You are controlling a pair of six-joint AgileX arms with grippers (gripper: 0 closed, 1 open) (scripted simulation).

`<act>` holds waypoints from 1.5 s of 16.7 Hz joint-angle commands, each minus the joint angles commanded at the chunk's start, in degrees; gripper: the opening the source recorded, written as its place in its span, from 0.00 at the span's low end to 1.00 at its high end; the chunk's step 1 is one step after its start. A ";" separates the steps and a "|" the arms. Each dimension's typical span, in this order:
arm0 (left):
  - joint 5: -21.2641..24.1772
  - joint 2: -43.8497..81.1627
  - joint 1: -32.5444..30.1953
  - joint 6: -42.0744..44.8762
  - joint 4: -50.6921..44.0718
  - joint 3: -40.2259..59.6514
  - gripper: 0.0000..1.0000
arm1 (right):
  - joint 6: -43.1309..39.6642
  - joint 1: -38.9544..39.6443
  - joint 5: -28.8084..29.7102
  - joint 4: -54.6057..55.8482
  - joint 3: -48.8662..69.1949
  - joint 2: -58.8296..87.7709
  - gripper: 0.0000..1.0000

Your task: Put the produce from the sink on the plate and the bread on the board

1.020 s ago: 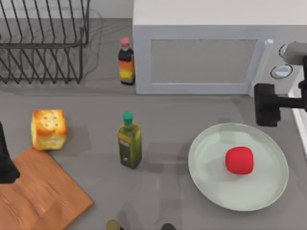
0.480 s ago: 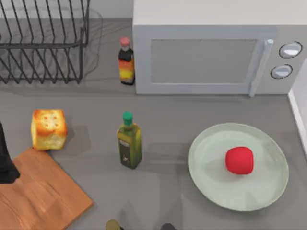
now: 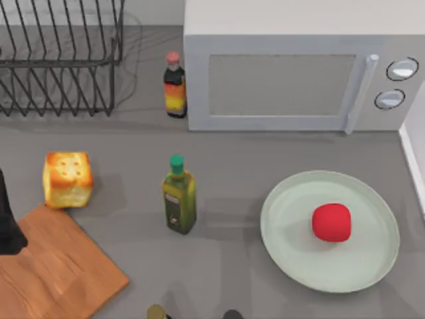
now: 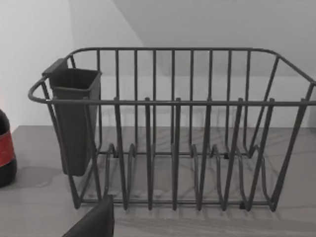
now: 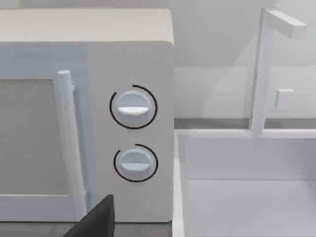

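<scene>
The red produce (image 3: 331,221) lies on the pale green plate (image 3: 285,232), near the plate's centre, at the table's right. Toward the left side, the golden bread (image 3: 68,178) stands on the grey counter, just past the far corner of the wooden board (image 3: 60,272), touching it or nearly so. My left arm (image 3: 8,226) stands at the left edge over the board, a short way from the bread. A dark part of my left gripper (image 4: 94,222) faces the dish rack. A dark part of my right gripper (image 5: 96,219) faces the microwave knobs and the white sink (image 5: 247,197).
A green-capped oil bottle (image 3: 179,199) stands mid-table between bread and plate. A red-capped sauce bottle (image 3: 174,84) stands beside the microwave (image 3: 292,73) at the back. The wire dish rack (image 3: 60,60) fills the back left. The sink's rim (image 3: 415,159) runs along the right edge.
My right arm has pulled back out of the top view at the right. The produce stays on the plate; the bread and left arm have not moved.
</scene>
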 joint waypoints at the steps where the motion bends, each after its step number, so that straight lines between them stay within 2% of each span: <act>1: 0.00 0.00 0.00 0.00 0.00 0.00 1.00 | -0.36 -0.35 0.00 0.79 -0.80 -0.92 1.00; 8: -0.07 0.56 -0.09 0.22 -0.35 0.44 1.00 | -0.49 -0.47 0.00 1.07 -1.08 -1.25 1.00; 12: -1.12 8.39 -1.42 3.32 -5.32 6.65 1.00 | -0.49 -0.47 0.00 1.07 -1.08 -1.25 1.00; 17: -3.84 28.39 -4.80 11.24 -18.06 22.61 1.00 | -0.49 -0.47 0.00 1.07 -1.08 -1.25 1.00; 25: -9.79 71.45 -12.09 28.14 -45.69 57.41 1.00 | -0.49 -0.47 0.00 1.07 -1.08 -1.25 1.00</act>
